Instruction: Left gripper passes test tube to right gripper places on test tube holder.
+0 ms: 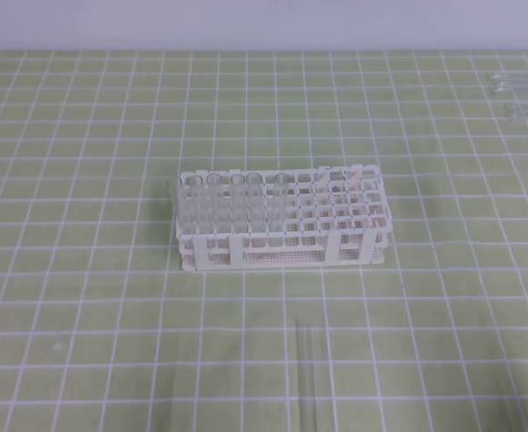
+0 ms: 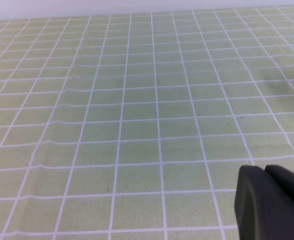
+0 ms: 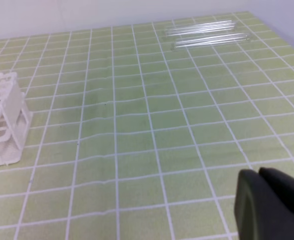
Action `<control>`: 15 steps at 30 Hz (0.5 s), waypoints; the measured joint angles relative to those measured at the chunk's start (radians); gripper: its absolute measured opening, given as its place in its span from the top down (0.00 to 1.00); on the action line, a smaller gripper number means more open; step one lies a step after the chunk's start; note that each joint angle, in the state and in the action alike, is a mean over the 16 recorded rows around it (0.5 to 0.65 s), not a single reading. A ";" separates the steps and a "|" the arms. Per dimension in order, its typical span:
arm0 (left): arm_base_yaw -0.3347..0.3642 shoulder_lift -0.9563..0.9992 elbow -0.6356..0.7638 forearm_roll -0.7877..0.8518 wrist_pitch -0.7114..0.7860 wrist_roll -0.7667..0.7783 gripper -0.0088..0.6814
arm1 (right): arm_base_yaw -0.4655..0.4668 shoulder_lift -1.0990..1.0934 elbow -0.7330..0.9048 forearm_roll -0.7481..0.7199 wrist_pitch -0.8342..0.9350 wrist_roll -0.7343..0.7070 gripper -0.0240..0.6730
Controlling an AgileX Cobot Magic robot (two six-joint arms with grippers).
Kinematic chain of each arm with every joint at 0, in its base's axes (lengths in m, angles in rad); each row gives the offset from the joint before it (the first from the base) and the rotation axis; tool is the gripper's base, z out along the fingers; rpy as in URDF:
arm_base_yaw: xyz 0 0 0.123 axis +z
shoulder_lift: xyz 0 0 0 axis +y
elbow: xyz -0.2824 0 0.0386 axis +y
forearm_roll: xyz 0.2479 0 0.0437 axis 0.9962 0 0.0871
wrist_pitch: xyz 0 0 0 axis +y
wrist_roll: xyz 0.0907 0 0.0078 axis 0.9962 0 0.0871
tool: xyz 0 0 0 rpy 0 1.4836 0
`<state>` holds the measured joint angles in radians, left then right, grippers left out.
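The white test tube holder (image 1: 283,236) stands mid-table with several clear tubes upright in its left holes; its corner also shows in the right wrist view (image 3: 1,120). A clear test tube (image 1: 305,378) lies flat on the mat in front of the holder, pointing toward the near edge. Neither arm appears in the exterior high view. In the left wrist view, the left gripper (image 2: 265,200) shows at the bottom right, its black fingers pressed together over bare mat. The right gripper (image 3: 261,202) looks the same in its own view, empty, to the right of the holder.
Three spare clear tubes (image 1: 518,88) lie side by side at the far right of the table, also seen in the right wrist view (image 3: 207,31). A green mat with a white grid (image 1: 84,315) covers the table. A pale wall runs along the back.
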<state>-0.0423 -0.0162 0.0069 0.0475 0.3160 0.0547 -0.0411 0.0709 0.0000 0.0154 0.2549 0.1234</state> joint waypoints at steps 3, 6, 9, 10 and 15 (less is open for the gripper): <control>0.000 0.002 0.000 0.000 0.000 0.000 0.99 | 0.000 0.000 0.000 0.000 0.000 0.000 0.99; 0.000 0.002 0.000 0.000 0.000 0.000 0.99 | 0.000 0.000 0.000 0.000 0.000 0.000 0.99; 0.000 0.002 0.000 0.000 0.002 0.000 0.99 | 0.000 0.000 0.000 0.000 0.000 0.000 0.99; 0.000 0.002 0.000 0.000 0.002 0.000 0.99 | 0.000 0.000 0.000 0.000 0.000 0.000 0.99; 0.000 0.000 0.000 0.000 0.003 0.000 0.99 | 0.000 0.000 0.000 0.000 0.000 0.000 0.99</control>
<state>-0.0423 -0.0162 0.0069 0.0475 0.3194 0.0549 -0.0411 0.0709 0.0000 0.0154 0.2549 0.1234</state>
